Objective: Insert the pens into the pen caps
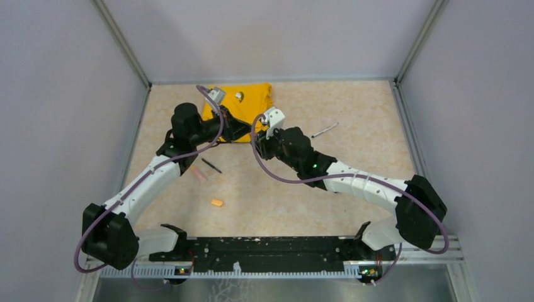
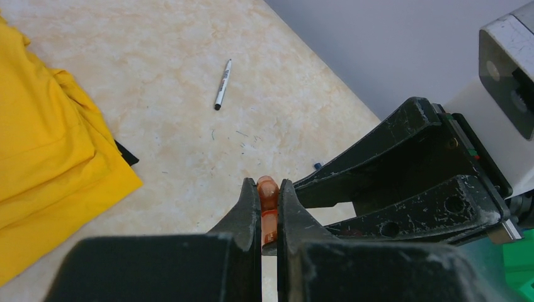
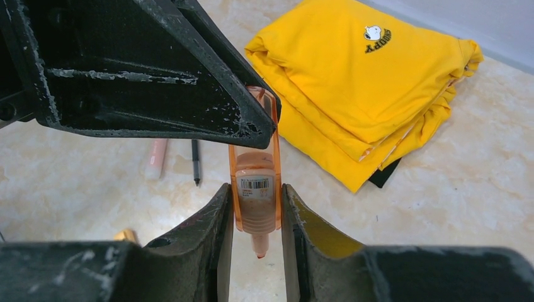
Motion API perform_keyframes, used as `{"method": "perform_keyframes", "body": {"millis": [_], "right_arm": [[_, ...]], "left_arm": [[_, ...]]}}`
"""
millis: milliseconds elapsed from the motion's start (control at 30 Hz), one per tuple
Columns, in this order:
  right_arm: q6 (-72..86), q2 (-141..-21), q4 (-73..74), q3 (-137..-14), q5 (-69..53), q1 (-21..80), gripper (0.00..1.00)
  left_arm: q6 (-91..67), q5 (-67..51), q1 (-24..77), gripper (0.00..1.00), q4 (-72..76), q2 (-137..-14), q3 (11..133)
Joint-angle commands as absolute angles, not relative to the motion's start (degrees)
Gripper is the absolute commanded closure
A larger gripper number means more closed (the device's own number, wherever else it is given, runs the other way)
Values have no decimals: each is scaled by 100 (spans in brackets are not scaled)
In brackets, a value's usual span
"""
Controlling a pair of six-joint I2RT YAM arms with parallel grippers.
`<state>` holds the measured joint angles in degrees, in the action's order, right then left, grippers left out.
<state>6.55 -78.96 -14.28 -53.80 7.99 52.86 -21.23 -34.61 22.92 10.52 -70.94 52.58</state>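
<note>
An orange marker (image 3: 255, 195) hangs in the air between both grippers, its bare tip towards the right wrist. My left gripper (image 2: 269, 184) is shut on its far end (image 2: 268, 201). My right gripper (image 3: 255, 189) has its fingers against both sides of the marker's body. In the top view the two grippers meet at the yellow cloth's near edge, left (image 1: 242, 129) and right (image 1: 263, 139). On the table lie a silver-white pen (image 1: 324, 130), a thin dark pen (image 1: 211, 165), a pale orange marker (image 1: 199, 173) and a light orange cap (image 1: 216, 202). A tiny dark blue bit (image 2: 318, 166) shows behind the right fingers.
A folded yellow cloth (image 1: 242, 100) lies at the back of the table with a dark piece under its corner (image 3: 384, 176). Grey walls close the table at the back and both sides. The arms' base rail (image 1: 271, 248) runs along the near edge.
</note>
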Motion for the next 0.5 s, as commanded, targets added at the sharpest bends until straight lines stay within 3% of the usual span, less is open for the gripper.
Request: {"method": "perform_keyframes", "body": {"millis": [0,100,200,333,467], "right_arm": [[622,-7703,-1723,-5599,802,5361,67],[721,-7535,-1664,-5429,930,5361,48],[860,-7338,-1530,-5289,1075,5354,38],[869,-7078,-1310,-5123,817,5354,36],[529,-6837,-771,-5101,76,5353,41]], "left_arm": [[-1940,-3539,2314,100,1116,-7101,5436],[-1859,-3625,2314,100,1144,-7040,5433],[-1803,-3687,2314,100,1238,-6942,5374],[-1780,-4059,2312,100,1498,-6824,5258],[-1846,-4611,2312,100,1974,-6724,5119]]}}
